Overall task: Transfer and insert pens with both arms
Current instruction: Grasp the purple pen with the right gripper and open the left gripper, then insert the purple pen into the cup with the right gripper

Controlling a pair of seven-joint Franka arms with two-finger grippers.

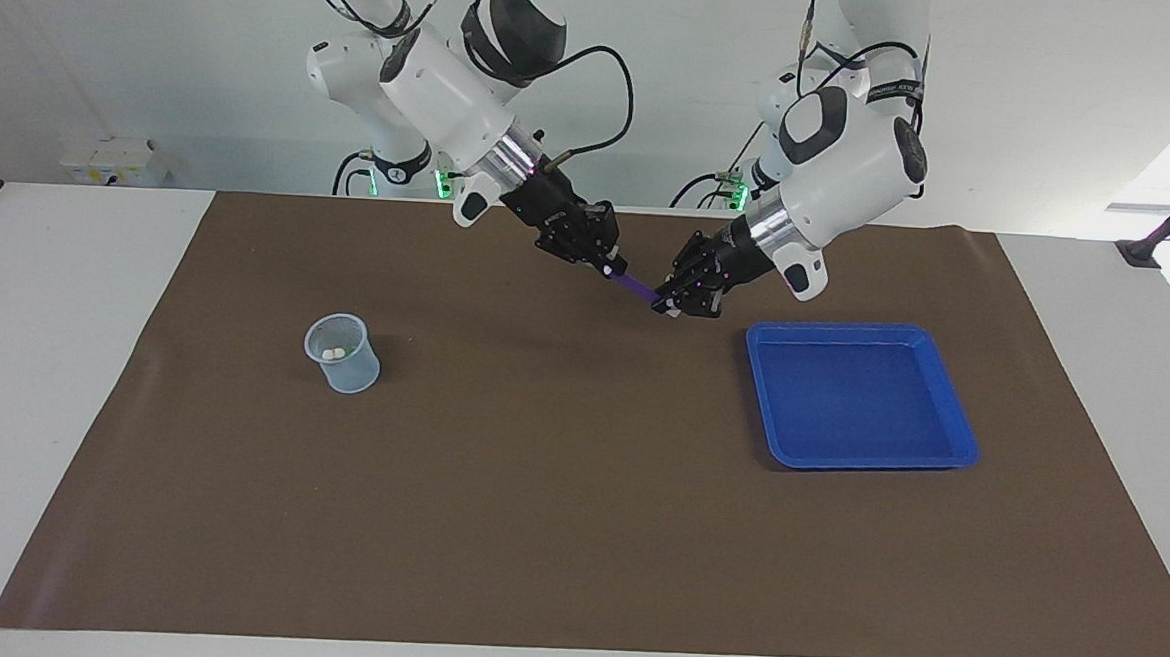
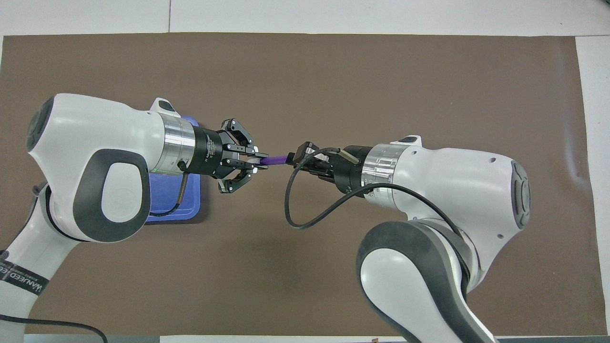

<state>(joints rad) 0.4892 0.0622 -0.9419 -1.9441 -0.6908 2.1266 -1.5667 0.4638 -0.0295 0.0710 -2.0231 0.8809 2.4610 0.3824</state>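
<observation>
The purple pen [image 1: 635,287] hangs in the air between my two grippers, over the brown mat near the robots' end; it also shows in the overhead view [image 2: 274,160]. My left gripper [image 1: 675,301] [image 2: 259,161] is shut on the end toward the blue tray. My right gripper [image 1: 608,265] [image 2: 294,158] is at the pen's other end, touching or around it. Two whitish cap ends [image 1: 334,353] stick up inside the mesh cup; the green and yellow colours do not show.
The pale blue mesh cup [image 1: 341,353] stands toward the right arm's end of the mat, hidden in the overhead view. An empty blue tray [image 1: 951,418] [image 2: 174,209] lies toward the left arm's end. My two arms with green lights [image 1: 440,181] stand at the table's edge.
</observation>
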